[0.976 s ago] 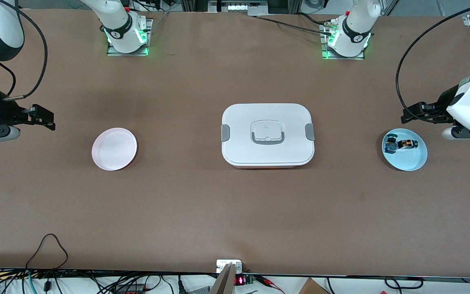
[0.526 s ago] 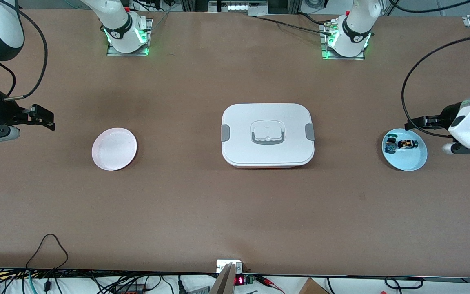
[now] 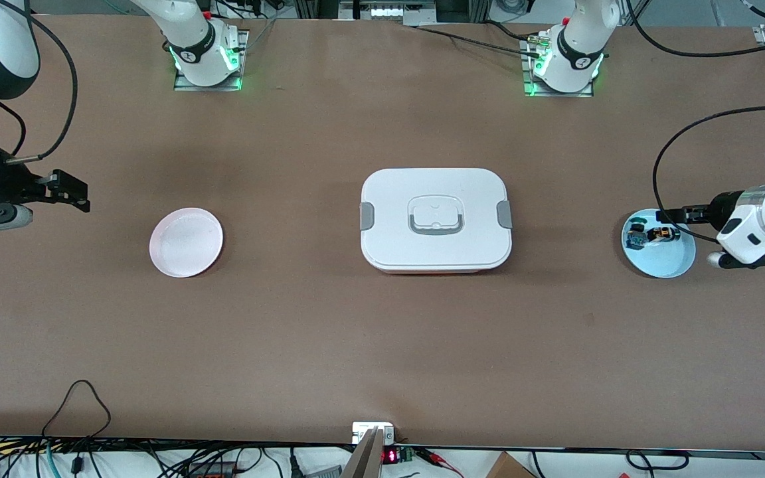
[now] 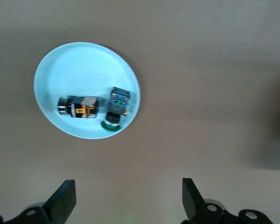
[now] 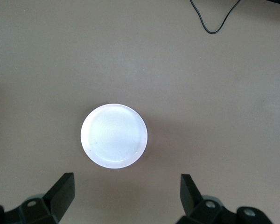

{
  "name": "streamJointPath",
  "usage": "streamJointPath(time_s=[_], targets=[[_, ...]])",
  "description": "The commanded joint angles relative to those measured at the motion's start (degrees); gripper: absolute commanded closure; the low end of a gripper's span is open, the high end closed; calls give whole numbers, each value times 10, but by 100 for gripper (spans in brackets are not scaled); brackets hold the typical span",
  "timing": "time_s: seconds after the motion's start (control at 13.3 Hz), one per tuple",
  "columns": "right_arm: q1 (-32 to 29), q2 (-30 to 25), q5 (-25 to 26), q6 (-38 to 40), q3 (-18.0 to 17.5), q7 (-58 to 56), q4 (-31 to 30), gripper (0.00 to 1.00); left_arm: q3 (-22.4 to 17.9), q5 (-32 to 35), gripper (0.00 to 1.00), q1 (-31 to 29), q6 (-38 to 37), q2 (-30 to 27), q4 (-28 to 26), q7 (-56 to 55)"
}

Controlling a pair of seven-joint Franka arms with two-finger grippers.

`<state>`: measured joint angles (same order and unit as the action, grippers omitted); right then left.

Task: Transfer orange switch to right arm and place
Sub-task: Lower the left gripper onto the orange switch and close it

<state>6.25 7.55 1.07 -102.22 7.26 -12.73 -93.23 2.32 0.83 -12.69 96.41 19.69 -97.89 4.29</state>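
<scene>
The orange switch [image 3: 663, 233] lies on its side in a light blue plate [image 3: 671, 262] at the left arm's end of the table, next to a small blue-and-green part [image 3: 636, 236]. My left gripper [image 3: 671, 216] hangs open over that plate's rim, holding nothing. In the left wrist view the orange switch [image 4: 78, 107] and the blue-and-green part [image 4: 116, 109] rest in the plate [image 4: 79, 65], clear of the left gripper [image 4: 127, 203]. My right gripper [image 3: 76, 192] waits open above the table near a pink plate [image 3: 186, 242]. The right wrist view shows the right gripper [image 5: 127, 198] with that plate [image 5: 114, 135] bare.
A white lidded box [image 3: 435, 219] with grey latches and a handle sits mid-table between the two plates. Cables [image 3: 77, 398] run along the table edge nearest the front camera.
The left arm has swung down over the blue plate, its gripper now above the plate's rim. The right arm and everything on the table have stayed put.
</scene>
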Motion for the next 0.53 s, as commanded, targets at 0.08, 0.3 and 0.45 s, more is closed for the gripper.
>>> streamJointPath(time_s=[0.08, 0.3, 0.45], targets=[[-2, 3, 3, 1, -2, -1, 9, 0, 4, 22, 0, -24, 83, 22, -20, 44], [-2, 3, 3, 2, -2, -1, 9, 0, 4, 22, 0, -47, 175, 25, -71, 103], [-2, 3, 3, 2, -2, -1, 9, 0, 4, 22, 0, -51, 234, 25, -106, 106]])
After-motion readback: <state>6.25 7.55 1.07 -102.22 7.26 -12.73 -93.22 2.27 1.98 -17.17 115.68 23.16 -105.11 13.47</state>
